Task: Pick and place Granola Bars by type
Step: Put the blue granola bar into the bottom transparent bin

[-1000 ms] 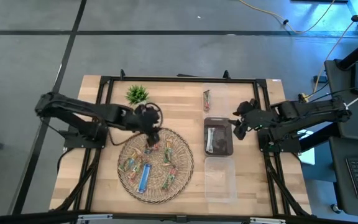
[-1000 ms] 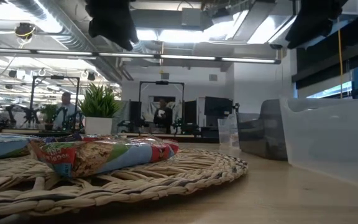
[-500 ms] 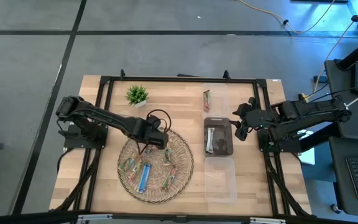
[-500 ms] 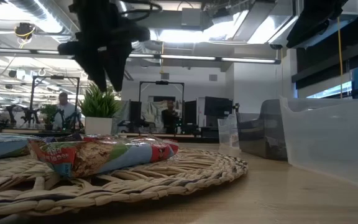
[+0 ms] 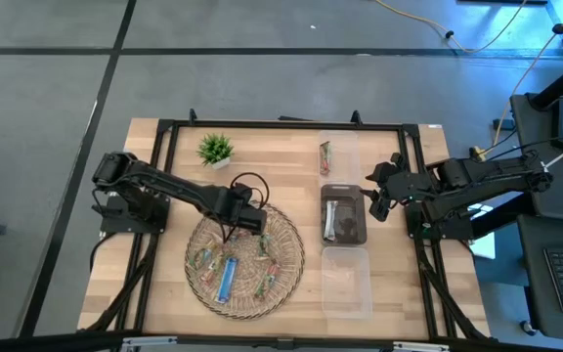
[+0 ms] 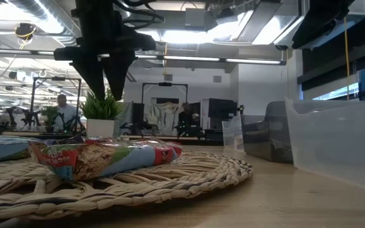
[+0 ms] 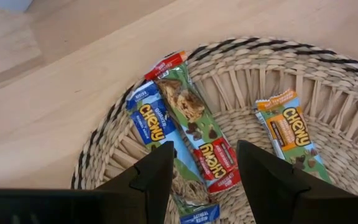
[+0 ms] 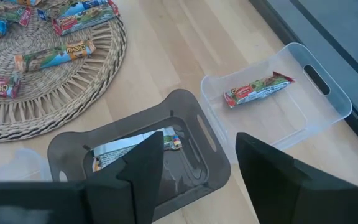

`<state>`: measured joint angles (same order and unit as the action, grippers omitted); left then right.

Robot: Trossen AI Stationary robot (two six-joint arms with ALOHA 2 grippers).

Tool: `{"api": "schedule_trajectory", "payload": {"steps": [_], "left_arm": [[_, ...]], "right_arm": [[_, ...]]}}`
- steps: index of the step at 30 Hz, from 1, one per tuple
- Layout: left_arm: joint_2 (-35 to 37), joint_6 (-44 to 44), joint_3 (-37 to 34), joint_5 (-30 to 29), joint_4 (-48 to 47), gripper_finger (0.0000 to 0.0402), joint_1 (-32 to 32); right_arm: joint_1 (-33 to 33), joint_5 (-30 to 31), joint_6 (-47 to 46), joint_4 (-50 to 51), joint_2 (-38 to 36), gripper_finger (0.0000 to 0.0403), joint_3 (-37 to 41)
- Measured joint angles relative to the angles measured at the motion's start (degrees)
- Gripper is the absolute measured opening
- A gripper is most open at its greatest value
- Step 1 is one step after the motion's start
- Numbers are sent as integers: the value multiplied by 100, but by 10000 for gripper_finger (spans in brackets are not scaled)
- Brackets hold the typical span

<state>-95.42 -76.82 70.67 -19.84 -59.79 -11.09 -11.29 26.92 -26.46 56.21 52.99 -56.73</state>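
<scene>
On a wicker tray (image 7: pixel 328 81) lie glossy green, blue, orange Granola Bars (image 7: pixel 199 132).

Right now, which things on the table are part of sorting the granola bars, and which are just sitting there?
Part of the job:
- granola bars on the woven tray
- clear bin holding one red-green bar
- dark bin holding silver-white bars
- empty clear bin

Just sitting there:
- potted plant
</scene>
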Motion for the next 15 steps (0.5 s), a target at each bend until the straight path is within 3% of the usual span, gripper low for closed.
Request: {"api": "schedule_trajectory", "payload": {"steps": [15], "left_arm": [[0, -46, 0, 343, -2, 184, 7]], "right_arm": [[0, 1, -17, -7, 0, 204, 0]]}}
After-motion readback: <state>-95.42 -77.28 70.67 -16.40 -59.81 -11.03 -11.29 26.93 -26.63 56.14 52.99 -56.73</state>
